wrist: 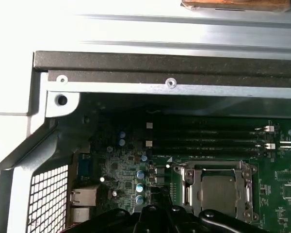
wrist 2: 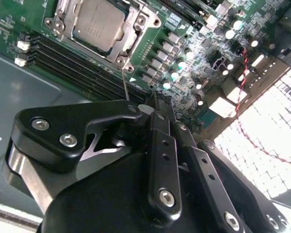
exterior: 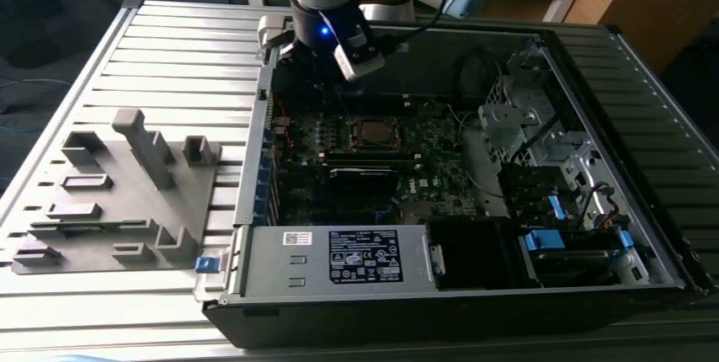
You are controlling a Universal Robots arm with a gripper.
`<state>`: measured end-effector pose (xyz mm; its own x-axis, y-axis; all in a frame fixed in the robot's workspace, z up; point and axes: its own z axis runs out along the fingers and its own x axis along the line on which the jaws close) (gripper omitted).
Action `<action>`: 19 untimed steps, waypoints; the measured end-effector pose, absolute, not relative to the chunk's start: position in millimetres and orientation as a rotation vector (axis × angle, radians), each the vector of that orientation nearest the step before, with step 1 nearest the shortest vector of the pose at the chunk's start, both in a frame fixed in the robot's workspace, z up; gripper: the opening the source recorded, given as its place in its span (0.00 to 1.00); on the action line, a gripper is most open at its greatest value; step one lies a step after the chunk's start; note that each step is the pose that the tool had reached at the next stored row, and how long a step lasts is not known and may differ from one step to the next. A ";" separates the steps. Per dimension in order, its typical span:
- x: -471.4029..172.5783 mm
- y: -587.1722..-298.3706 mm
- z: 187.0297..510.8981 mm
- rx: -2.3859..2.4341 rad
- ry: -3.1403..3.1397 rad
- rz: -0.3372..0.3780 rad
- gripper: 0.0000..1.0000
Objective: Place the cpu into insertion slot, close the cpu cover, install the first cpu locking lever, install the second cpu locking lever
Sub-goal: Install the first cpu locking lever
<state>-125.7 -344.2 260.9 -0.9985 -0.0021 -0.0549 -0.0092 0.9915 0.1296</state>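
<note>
Seemingly seated, the cpu (wrist 2: 98, 22) lies within the cpu cover (wrist 2: 132, 26); label (exterior: 362, 255) print unreadable.

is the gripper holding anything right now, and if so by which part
Nothing that shows: the gripper is shut with nothing in it, above the circuit board. The cpu sits on the board under the closed cpu cover.

The cpu (wrist 2: 99, 24), a flat square chip with a silver-grey top, is seated level in the insertion slot (exterior: 369, 132), just above the middle of the exterior view. The cpu cover (wrist 2: 132, 30), a silver metal frame, is laid flat around it, the chip's top exposed through its square opening.
</note>
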 end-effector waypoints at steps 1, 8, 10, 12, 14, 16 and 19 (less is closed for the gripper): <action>-126.8 -343.9 260.7 -0.009 3.081 0.201 0.11; -130.5 -337.3 258.4 -0.009 3.080 0.201 0.11; -130.5 -334.0 258.1 -0.009 3.080 0.201 0.11; -130.5 -327.8 257.7 -0.009 3.080 0.202 0.11; -130.5 -325.1 257.4 -0.009 3.080 0.202 0.11; -130.5 -324.2 257.0 -0.009 3.080 0.202 0.11; -130.4 -323.5 255.9 -0.009 3.080 0.202 0.11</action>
<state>-130.4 -323.5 255.9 -0.9985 -0.0020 -0.0548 -0.0091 0.9914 0.1303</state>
